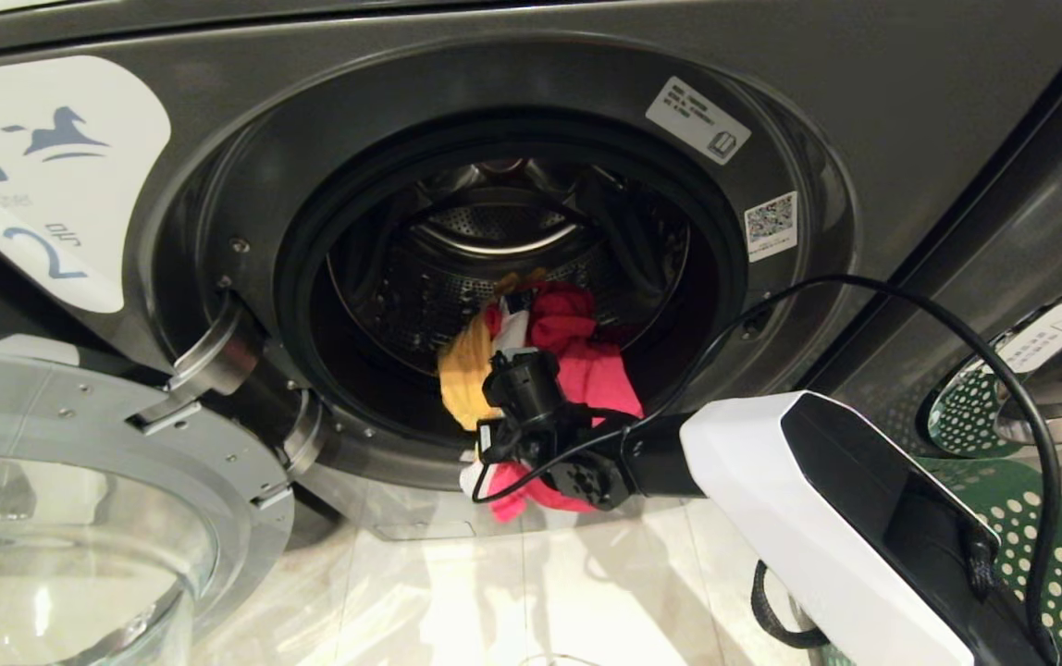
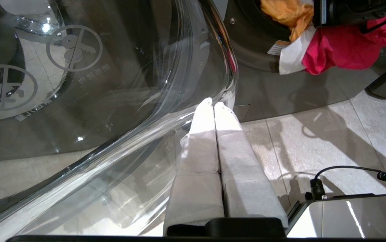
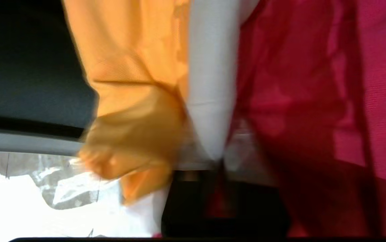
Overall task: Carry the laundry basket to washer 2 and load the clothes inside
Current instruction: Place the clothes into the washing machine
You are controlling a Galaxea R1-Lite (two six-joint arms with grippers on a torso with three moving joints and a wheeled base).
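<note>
Washer 2 point(image 1: 864, 83) is dark grey, with a horse and a 2 on its white label point(image 1: 50, 185). Its round door point(image 1: 78, 481) is swung open to the left. The clothes point(image 1: 586, 370) lie in the drum mouth, yellow-orange, pink-red and white, and spill over the lower rim; they also show in the left wrist view point(image 2: 341, 47). My right gripper point(image 1: 511, 335) is buried in them, shut on the clothes point(image 3: 139, 84), with its fingers mostly hidden by cloth. The green holed laundry basket point(image 1: 1031, 518) stands at the lower right. My left gripper point(image 2: 214, 104) hangs shut and empty by the glass door.
The open door's glass bowl point(image 2: 95, 101) juts out low on the left, close to my left gripper. A neighbouring washer's chrome door ring point(image 1: 1049, 416) is at the right. A black cable point(image 1: 957, 324) loops over my right arm. Pale tiled floor point(image 1: 494, 601) lies below.
</note>
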